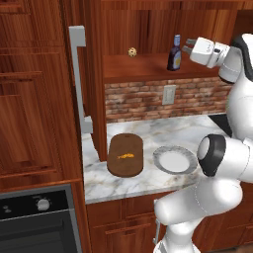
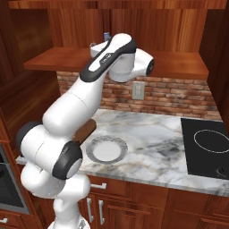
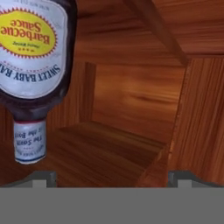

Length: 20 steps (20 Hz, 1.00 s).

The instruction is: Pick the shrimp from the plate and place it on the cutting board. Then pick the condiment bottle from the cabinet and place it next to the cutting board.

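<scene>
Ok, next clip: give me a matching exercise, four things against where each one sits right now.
Things:
1. tiny curved orange shrimp
2. dark purplish-brown condiment bottle
3. round grey-rimmed plate
4. small beige speckled ball

Places:
A. on the marble counter, right of the board
B. on the dark brown wooden cutting board
C. cabinet shelf, left part
D. cabinet shelf, by the robot's hand

Pairs: 1-B, 2-D, 3-A, 4-C

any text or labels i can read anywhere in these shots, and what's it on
"Barbecue Sauce": yellow oval on the condiment bottle label, upside down in the hand view.
"SWEET BABY RA...": arc under the oval, cut off at the edge.
Small line inside the oval: too blurred to read.
Neck band: roughly "The Sauce", the rest too blurred.
Oven knob markings: too small to read.
</scene>
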### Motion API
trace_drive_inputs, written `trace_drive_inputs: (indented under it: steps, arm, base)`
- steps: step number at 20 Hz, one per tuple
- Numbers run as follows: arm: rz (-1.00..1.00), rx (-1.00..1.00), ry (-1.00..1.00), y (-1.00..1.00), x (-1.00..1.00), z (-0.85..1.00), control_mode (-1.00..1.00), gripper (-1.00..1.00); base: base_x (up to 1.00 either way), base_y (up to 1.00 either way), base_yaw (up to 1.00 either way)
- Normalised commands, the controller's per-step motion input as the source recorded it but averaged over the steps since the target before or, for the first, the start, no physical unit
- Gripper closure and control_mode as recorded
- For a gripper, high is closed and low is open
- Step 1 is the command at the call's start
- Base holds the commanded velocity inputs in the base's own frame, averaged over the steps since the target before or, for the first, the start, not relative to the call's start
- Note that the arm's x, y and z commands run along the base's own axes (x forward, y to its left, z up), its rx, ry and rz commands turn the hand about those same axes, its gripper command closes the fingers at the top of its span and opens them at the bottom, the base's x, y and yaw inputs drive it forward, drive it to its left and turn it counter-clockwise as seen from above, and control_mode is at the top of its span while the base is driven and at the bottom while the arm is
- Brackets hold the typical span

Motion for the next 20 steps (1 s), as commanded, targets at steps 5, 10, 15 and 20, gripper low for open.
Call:
trace_drive_inputs:
  steps: [5, 10, 15, 20]
  arm:
    - [0.0, 0.0, 0.0, -0.03, 0.27, 0.0, -1.0, -1.0]
    - [0.0, 0.0, 0.0, -0.1, 0.24, 0.0, -1.0, -1.0]
    - [0.0, 0.0, 0.0, -0.1, 0.21, 0.0, -1.0, -1.0]
    - [0.0, 0.0, 0.0, -0.06, 0.21, 0.0, -1.0, -1.0]
  base:
    - [0.0, 0.0, 0.0]
    - [0.0, 0.0, 0.0]
    - [0.0, 0.0, 0.0]
    - [0.0, 0.0, 0.0]
